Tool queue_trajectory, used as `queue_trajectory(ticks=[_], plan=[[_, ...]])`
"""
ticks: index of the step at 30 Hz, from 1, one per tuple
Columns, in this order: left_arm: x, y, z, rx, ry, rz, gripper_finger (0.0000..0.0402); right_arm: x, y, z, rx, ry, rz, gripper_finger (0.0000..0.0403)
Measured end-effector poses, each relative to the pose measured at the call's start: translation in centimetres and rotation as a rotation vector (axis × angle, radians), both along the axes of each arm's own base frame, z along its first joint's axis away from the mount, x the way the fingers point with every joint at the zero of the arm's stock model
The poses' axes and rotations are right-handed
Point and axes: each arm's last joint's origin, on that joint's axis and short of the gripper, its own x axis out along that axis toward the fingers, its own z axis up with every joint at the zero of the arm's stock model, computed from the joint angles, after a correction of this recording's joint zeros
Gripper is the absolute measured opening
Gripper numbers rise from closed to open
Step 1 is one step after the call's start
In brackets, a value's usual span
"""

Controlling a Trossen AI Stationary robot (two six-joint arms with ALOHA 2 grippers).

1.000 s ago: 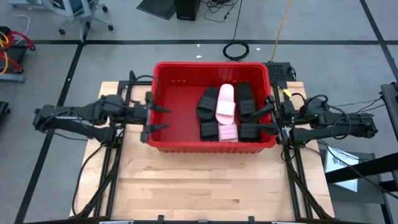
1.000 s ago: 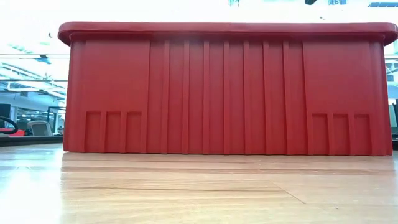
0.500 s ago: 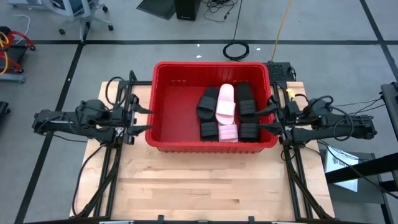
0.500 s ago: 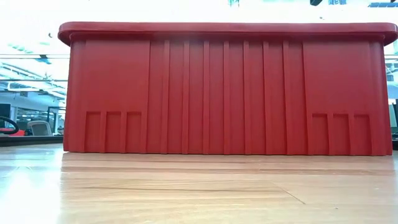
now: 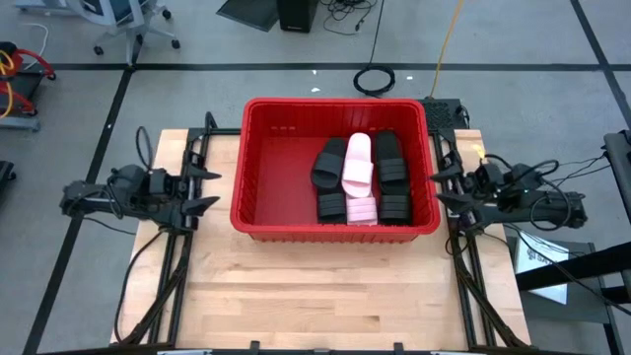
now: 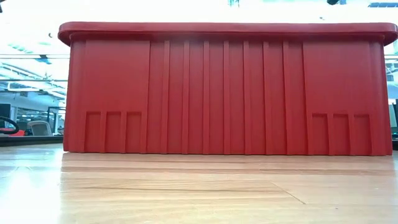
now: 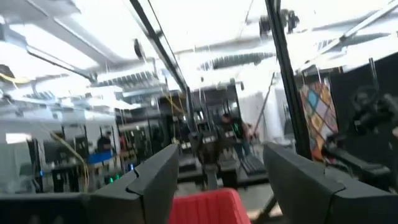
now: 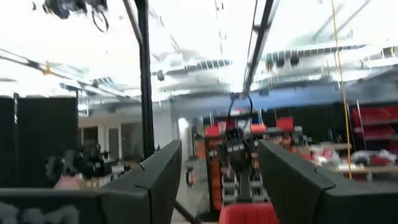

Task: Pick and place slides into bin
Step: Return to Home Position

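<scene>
Looking straight down, I see the red bin (image 5: 281, 182) standing at the far middle of the bench (image 5: 315, 286); all six slides (image 5: 357, 163) lie inside it, gathered in its right half; four are black and two pale pink, the pink pair lying one behind the other down the middle of the group; the bin's left half shows bare red floor; the left hand (image 5: 215, 188) hovers near the bin's left wall, outside it, fingers apart and pointing toward the bin; the right hand (image 5: 437, 187) sits close beside the right rim, fingers likewise apart and pointing inward; I cannot tell whether it touches the rim; from bench height, the bin's ribbed front wall fills nearly the whole picture; each wrist camera looks out between its own spread fingers, with a sliver of red low between them.
</scene>
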Motion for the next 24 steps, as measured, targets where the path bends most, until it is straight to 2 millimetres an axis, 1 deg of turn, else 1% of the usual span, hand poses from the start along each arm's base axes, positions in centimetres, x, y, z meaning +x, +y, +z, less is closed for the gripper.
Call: queue_trajectory(ticks=[8, 13, 19, 24], plan=[[-0.9, 0.1, -1.4, 0.004, -0.091, 0.006, 0.0241, -1.3, 0.0, -1.9, 0.001, -0.116, 0.001, 0.0201], [-1.1, 0.1, -2.4, 0.003, -0.111, 0.007, 0.0241, -1.7, 0.0, -3.4, 0.02, -0.203, 0.014, 0.0201], [-1.3, 0.1, -3.6, -0.007, -0.167, 0.005, 0.0241, -1.9, 0.0, -4.8, 0.021, -0.252, 0.014, 0.0201], [-1.5, 0.1, -5.0, -0.019, -0.228, 0.001, 0.0241, -1.5, 0.0, -5.7, 0.024, -0.23, 0.014, 0.0201]])
